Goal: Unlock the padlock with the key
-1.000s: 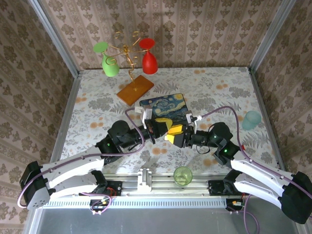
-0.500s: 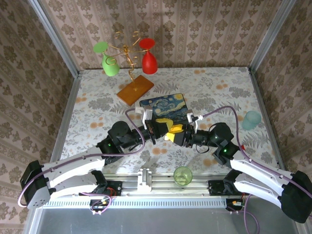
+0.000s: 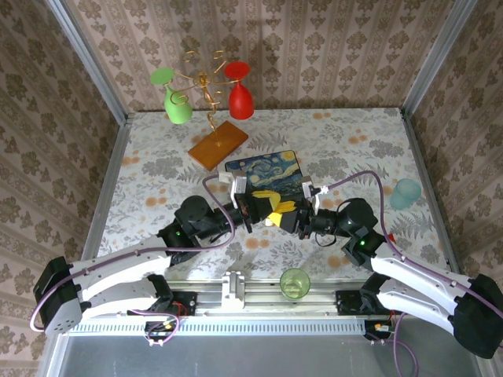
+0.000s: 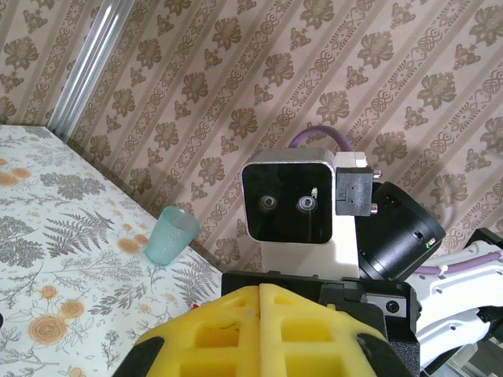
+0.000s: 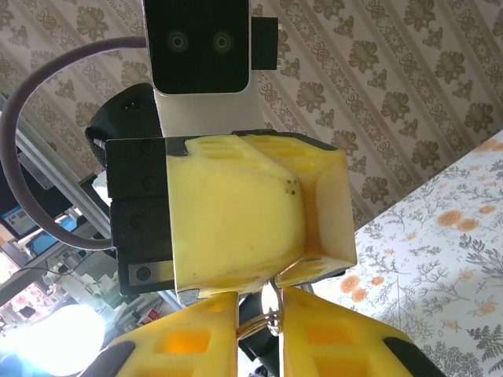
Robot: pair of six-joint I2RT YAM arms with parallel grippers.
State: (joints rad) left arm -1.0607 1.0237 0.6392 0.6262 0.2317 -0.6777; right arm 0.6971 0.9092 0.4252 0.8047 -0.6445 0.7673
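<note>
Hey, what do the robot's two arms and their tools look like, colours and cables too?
The left arm and right arm: white links, black joints with green lights, purple cables. The left tool and right tool: blocky yellow fingers on black bodies, each under a white-framed black camera box.
</note>
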